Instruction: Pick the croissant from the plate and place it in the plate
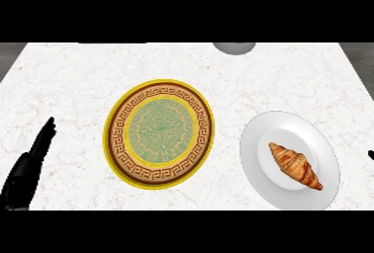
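- A white marble counter [73, 74], veined faintly in pink, is seen from steeply above, and 2 plates are set on it.
- At the view's left edge the left hand [29, 165] is shown as a black shape with its fingers straight and pointing up toward the far side of the counter; nothing is held or touched by it, and it is kept well apart from both plates.
- Near the middle of the counter a patterned plate [161, 133] is laid: a yellow rim, a brown band with a key pattern, a second yellow ring, and a green centre. Nothing is carried on it.
- To its right, near but not touching, a plain white plate [288, 128] is placed toward the counter's near right part.
- The croissant [295, 165] is found on the white plate, across its middle, lying at a slant from upper left to lower right. It is golden brown with darker ridges across its length and tapers at both ends.
- At the far edge of the counter, above the white plate, a grey rounded object [235, 47] is partly shown; what it is cannot be told.
- At the view's right edge only a small black tip of the right hand [371, 155] is shown, beside the white plate; whether it is spread or clenched cannot be told.
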